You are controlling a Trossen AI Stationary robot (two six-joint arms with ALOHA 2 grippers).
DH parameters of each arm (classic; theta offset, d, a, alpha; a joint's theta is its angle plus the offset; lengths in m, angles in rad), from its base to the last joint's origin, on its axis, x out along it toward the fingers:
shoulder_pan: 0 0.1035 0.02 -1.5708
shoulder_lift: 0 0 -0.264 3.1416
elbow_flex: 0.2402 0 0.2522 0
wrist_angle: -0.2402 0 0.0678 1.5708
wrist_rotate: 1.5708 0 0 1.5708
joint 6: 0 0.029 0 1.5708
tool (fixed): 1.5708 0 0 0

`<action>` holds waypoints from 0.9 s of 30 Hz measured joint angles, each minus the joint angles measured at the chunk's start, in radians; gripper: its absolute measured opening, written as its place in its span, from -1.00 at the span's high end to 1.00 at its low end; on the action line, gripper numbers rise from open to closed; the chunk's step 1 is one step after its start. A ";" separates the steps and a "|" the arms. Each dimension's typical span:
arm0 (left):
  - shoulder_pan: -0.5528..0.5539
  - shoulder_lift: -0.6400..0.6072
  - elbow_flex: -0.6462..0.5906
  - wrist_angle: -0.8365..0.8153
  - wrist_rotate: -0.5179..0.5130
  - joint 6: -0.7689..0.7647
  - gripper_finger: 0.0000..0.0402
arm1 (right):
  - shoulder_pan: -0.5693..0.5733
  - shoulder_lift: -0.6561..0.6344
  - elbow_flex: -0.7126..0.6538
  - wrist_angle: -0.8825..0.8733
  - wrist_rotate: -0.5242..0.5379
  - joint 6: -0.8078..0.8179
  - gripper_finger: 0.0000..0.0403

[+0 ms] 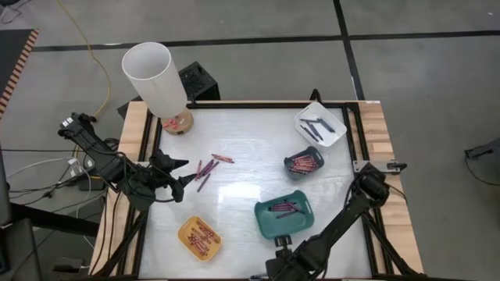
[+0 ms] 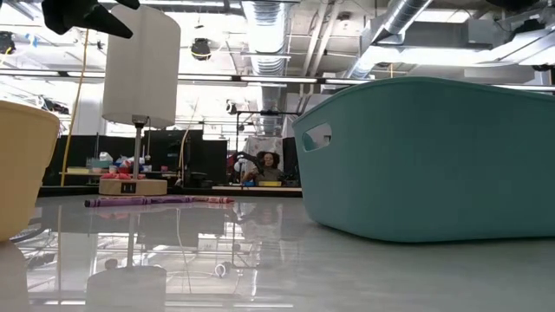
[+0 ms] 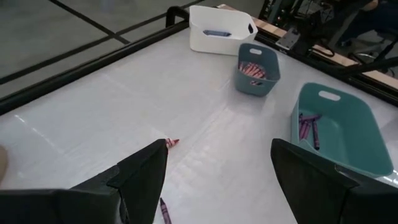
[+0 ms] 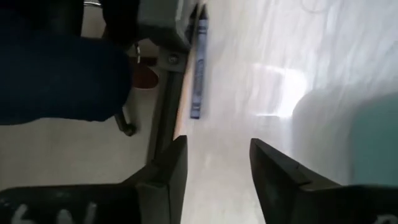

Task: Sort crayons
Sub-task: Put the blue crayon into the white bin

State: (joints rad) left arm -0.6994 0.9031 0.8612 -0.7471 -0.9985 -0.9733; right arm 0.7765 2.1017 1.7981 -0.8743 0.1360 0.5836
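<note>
Purple and pink crayons [image 1: 208,168] lie loose mid-table; we hold our left gripper [image 1: 186,173] beside them, jaws apart and empty. Our right gripper [image 4: 214,163], jaws parted, hangs over a blue crayon [image 4: 198,74] at the table edge.

- The counter [image 1: 242,148] has a smooth, glossy white top that mirrors the ceiling lights, with bare pale wood along its side edges.
- The trays look like moulded plastic with a soft sheen: the large teal tray [image 1: 266,220], the small teal tray [image 1: 291,168], the white tray [image 1: 332,139] and the yellow tray [image 1: 187,228].
- The crayons [image 1: 205,173] look paper-wrapped and matt (labels too small to read).
- The lamp [image 1: 155,78] has a smooth matt white shade and a wood-coloured base.
- The left arm's fingers [image 3: 146,171] are matt black.
</note>
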 joint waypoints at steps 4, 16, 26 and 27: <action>0.000 0.000 0.000 -0.001 -0.001 0.000 -0.37 | -0.001 0.009 0.000 0.022 0.045 -0.009 0.13; 0.000 0.000 0.000 -0.006 0.000 -0.008 -0.37 | 0.015 0.053 0.000 0.114 0.054 -0.032 0.15; 0.000 0.000 0.000 -0.004 0.001 -0.013 -0.37 | 0.021 0.111 0.000 0.157 0.035 -0.040 0.15; 0.000 0.000 0.000 -0.004 0.001 -0.016 -0.37 | 0.022 0.112 0.000 0.165 0.036 -0.040 0.15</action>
State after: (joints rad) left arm -0.6998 0.9033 0.8608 -0.7507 -0.9977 -0.9897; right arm 0.7989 2.2139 1.7977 -0.7088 0.1716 0.5438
